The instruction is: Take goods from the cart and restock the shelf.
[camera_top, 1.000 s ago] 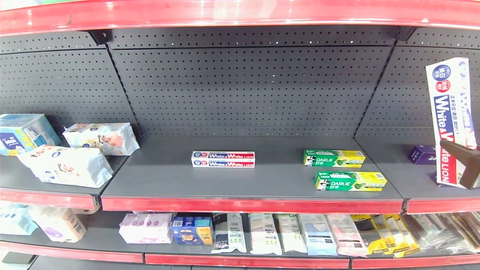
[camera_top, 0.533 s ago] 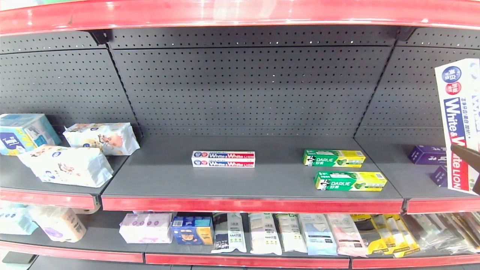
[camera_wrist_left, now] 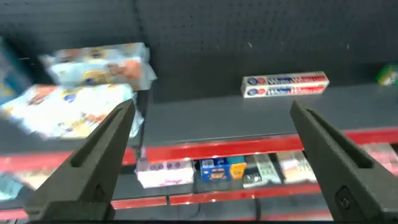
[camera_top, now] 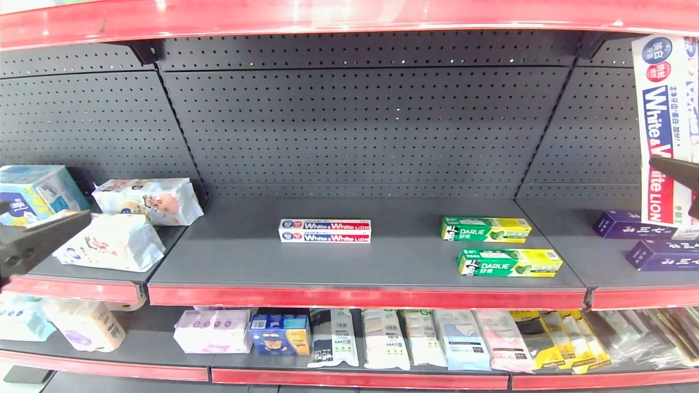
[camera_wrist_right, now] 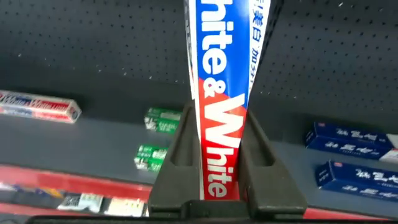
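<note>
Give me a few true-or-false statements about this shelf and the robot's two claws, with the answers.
1. The right gripper holds a tall toothpaste box upright. True.
2. The left gripper is clamped shut. False: it is open and holds nothing.
3. Two green boxes lie on the middle shelf. True.
4. The red-and-white box on that shelf stands on end. False: it lies flat on its long side.
</note>
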